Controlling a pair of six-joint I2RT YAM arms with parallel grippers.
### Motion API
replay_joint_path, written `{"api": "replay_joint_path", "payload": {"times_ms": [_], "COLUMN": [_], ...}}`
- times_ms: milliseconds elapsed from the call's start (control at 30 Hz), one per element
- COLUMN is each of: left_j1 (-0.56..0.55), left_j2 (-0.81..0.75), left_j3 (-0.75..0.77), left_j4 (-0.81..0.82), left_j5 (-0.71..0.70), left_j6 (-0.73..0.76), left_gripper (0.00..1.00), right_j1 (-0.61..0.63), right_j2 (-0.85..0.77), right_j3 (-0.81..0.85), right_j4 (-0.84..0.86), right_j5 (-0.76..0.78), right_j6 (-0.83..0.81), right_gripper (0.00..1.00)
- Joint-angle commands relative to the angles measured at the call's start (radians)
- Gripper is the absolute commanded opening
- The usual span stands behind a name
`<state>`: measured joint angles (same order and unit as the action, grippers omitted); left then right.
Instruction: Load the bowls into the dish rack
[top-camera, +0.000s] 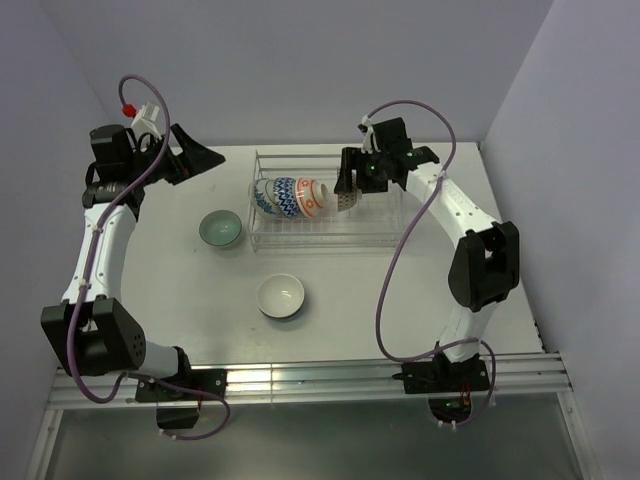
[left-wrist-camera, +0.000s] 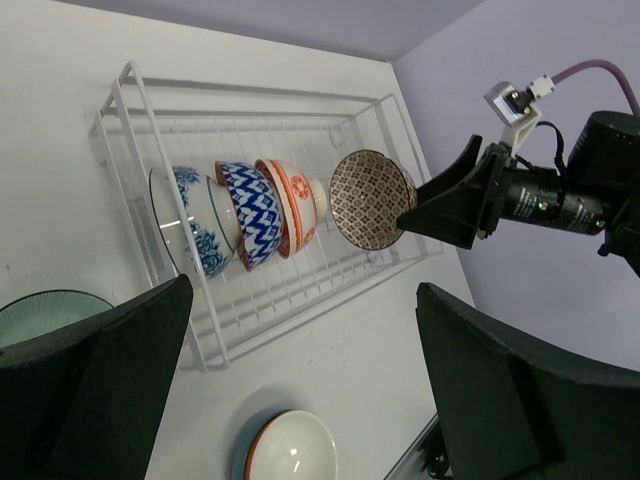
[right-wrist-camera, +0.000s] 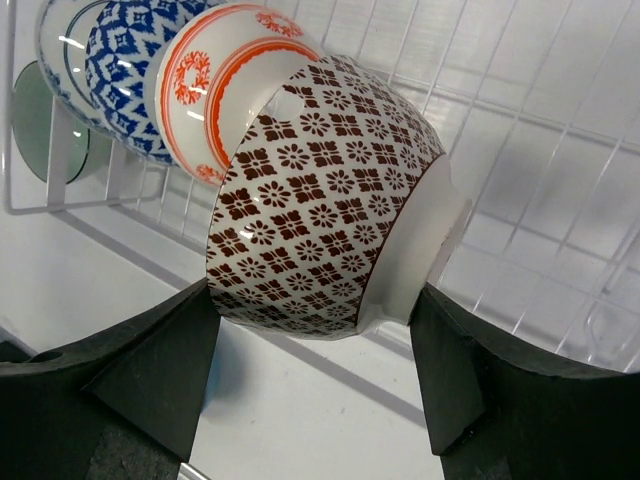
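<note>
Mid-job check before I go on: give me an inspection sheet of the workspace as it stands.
Surface: white table, no spills seen.
Job's things: dish rack holds blue floral bowl, blue zigzag bowl and orange-red bowl on edge; brown patterned bowl at the row's end; green bowl and white bowl upright on the table.
Clutter: nothing seen.
Claws: left claw open, empty, off to the rack's left; right claw shut on the brown patterned bowl.
Cables: left purple cable loops along its arm; right purple cable passes near the rack's right end.
Surroundings: pale walls, metal rail at the near edge.
</note>
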<state>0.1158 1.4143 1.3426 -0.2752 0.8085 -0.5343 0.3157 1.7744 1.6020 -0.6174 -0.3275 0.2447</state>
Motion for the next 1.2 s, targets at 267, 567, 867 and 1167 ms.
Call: {"api": "replay_joint_path", "payload": {"times_ms": [267,567,867,1167], "left_j1": [0.039,0.048,0.054,0.054], "left_j2": [-0.063,-0.052,-0.052,-0.052], "left_j3": [-0.065,-0.083,-0.095,-0.091], "left_j4": [-0.007,-0.038,-0.029,-0.024], "left_j5": [0.132,0.188,0.195,0.185], "left_j6": [0.071,0.094,0.088,0.089], "left_gripper": [1.0,0.99,0.99,0.99], "right_j1": [0.033,0.052,0.074,0.085], "right_j2": [0.117,0.166,0.203,0.23], "right_j3": [0.157,0.179,0.2,0.233], "right_j4": [0.035,0.039,0.005,-0.018], "right_j5": [0.038,0.054,0.097,0.107], "right_j6": [-0.042,-0.064,-0.09,-0.099], "right_gripper": [0.0,0.0,0.0,0.11]}}
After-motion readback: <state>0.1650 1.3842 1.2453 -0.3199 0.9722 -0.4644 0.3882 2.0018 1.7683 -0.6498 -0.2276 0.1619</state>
